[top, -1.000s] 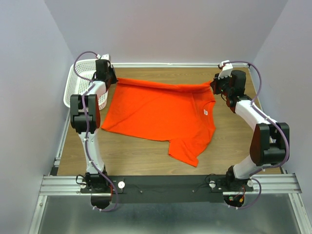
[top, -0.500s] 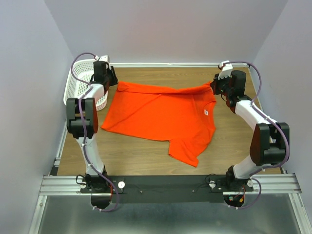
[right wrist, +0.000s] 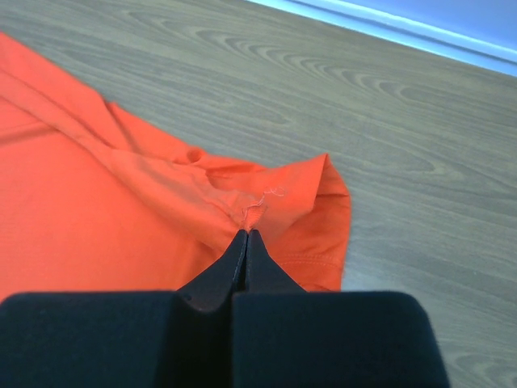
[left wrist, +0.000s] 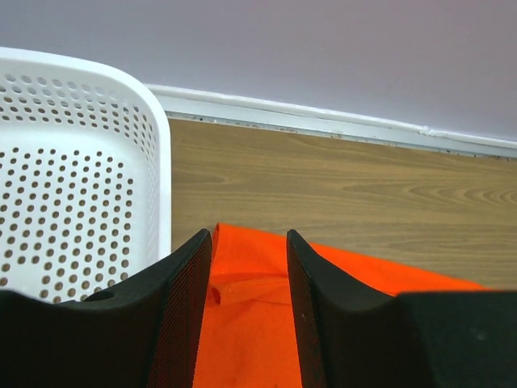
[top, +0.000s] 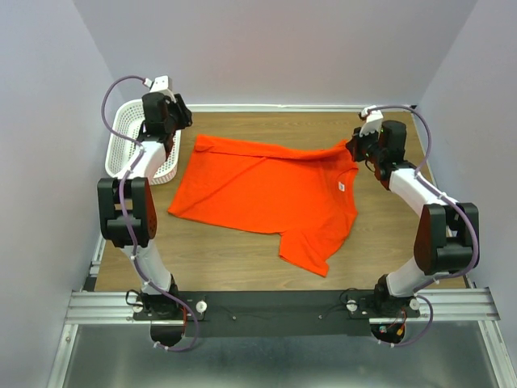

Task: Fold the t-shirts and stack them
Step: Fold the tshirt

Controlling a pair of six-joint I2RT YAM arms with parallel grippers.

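Observation:
The orange-red t-shirt [top: 266, 194] lies spread on the wooden table, one sleeve hanging toward the front and its small white tag [top: 341, 185] near the right side. My left gripper [top: 184, 118] hovers open above the shirt's far-left corner, beside the basket. In the left wrist view the fingers [left wrist: 182, 307] stand apart, and the t-shirt [left wrist: 246, 339] lies loose on the table below them, untouched. My right gripper [top: 353, 146] is shut on the far-right corner. The right wrist view shows a pinch of the t-shirt [right wrist: 81, 218] caught at the right gripper [right wrist: 246, 233] tips.
A white perforated basket [top: 129, 133] stands at the back left, just left of my left gripper; its wall [left wrist: 73, 186] fills the left of the left wrist view. A white rail [left wrist: 323, 121] edges the table's far side below the lilac wall.
My left gripper opened, let go of the shirt's far-left corner and pulled up and back toward the basket. The corner now rests on the table. The right arm has not moved.

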